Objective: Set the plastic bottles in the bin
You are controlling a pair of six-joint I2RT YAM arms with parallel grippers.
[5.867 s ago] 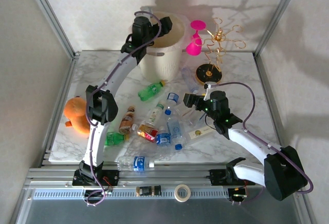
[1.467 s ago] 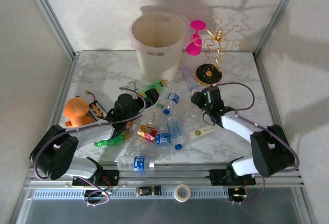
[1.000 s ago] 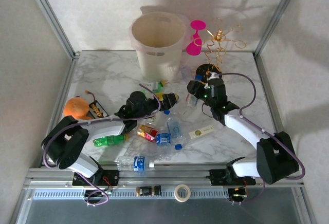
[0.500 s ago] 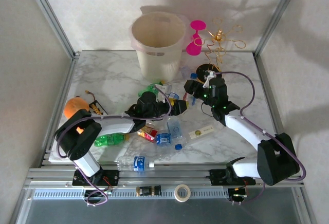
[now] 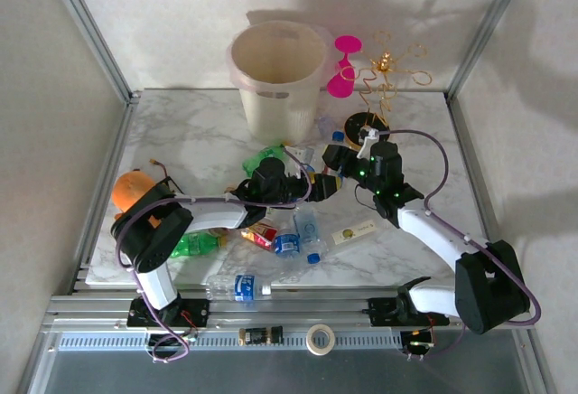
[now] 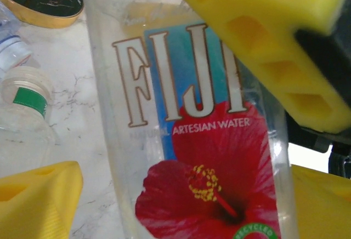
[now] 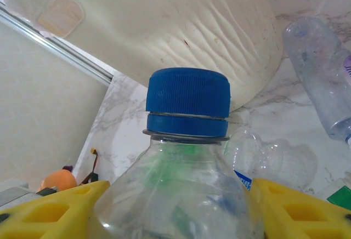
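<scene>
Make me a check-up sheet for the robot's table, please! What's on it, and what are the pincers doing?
Surface: marble table, nothing spilled seen.
Job's things: bin upright at the back; bottles lie scattered in front of it, among them a green bottle; a Fiji bottle is held up in the air.
Clutter: orange plush, pink goblet, gold stand.
Pincers: left pincer open around the Fiji bottle; right pincer shut on a blue-capped bottle.
Cables: purple cable loops along each arm.
Surroundings: pale walls, metal frame, tape roll at the front.
</scene>
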